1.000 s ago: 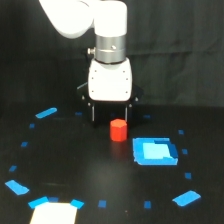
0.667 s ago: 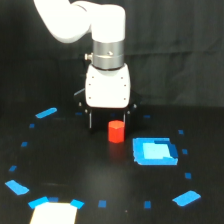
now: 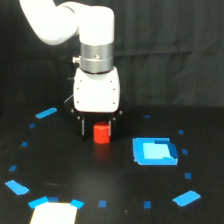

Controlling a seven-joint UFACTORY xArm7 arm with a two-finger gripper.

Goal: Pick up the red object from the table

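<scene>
In the exterior view, the white pincer (image 3: 97,129) hangs straight down over the black surface (image 3: 115,195), its dark fingers (image 3: 81,126) spread open on either side of the red object (image 3: 101,133). The block sits upright on the surface, left of the blue square patch (image 3: 154,151).

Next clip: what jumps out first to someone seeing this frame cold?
The big white arm fills the upper middle, its gripper reaching down to the black table. Directly under it sits the small red object, between the dark fingers. To the exterior view's right lies a bright blue square patch, with small blue tape marks scattered around.
</scene>
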